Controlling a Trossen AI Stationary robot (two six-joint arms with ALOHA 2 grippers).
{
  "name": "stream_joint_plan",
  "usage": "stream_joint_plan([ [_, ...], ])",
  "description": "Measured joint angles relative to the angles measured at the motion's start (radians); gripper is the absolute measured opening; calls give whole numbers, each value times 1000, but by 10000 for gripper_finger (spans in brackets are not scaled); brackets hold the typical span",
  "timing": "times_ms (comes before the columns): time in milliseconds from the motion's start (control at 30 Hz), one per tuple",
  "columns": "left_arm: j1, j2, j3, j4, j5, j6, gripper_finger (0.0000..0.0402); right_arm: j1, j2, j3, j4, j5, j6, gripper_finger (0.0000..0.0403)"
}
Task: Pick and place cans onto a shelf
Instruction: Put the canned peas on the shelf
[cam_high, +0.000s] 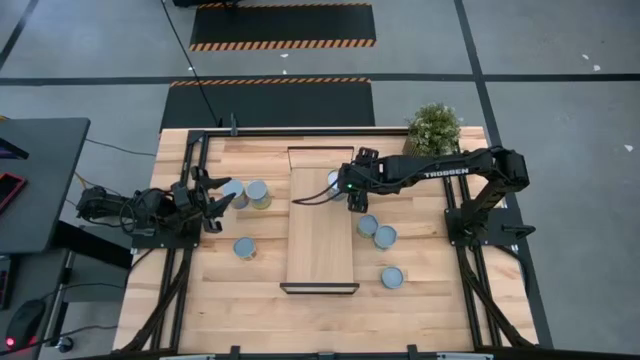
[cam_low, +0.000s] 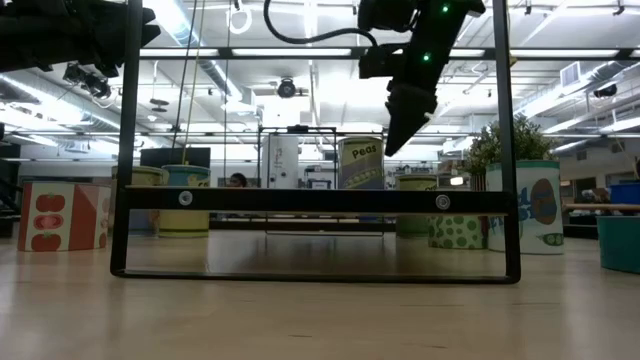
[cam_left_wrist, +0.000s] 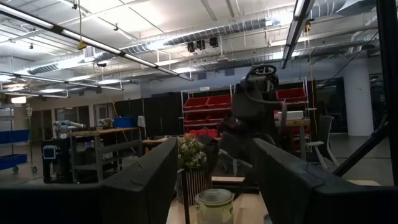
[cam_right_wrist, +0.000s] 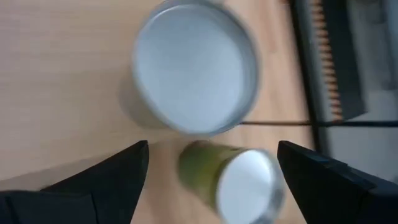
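While both arms reach over the table (cam_high: 200, 300):
shelf (cam_high: 320, 240): lying along the table's middle, between the arms
right gripper (cam_high: 340, 186): jaws apart, holding nothing, above a can (cam_right_wrist: 196, 65) on the shelf's far end
left gripper (cam_high: 222, 193): jaws apart, holding nothing, beside two cans (cam_high: 248, 193)
other cans (cam_high: 376, 236): three right of the shelf, one left

The light-wood tabletop (cam_high: 240, 300) carries the shelf (cam_high: 320, 250) lengthwise at its middle, a potted plant (cam_high: 435, 127) at the far right corner, and loose cans. Two cans (cam_high: 246, 193) stand left of the shelf with another (cam_high: 244, 248) nearer, and three (cam_high: 377, 232) stand right; one can (cam_high: 337, 181) sits on the shelf's far right edge
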Motion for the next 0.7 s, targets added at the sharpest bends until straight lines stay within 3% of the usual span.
stream_joint_plan([
  [133, 0, 0, 0, -1, 0, -1, 208, 4, -2, -1, -24, -56, 61, 363],
  [300, 0, 0, 0, -7, 0, -21, 208, 44, -2, -57, 60, 60, 45, 363],
  [467, 0, 0, 0, -7, 0, -28, 208, 36, -2, -137, 217, 102, -5, 363],
  [700, 0, 0, 0, -14, 0, -34, 208, 23, -2, -190, 315, 304, -100, 363],
])
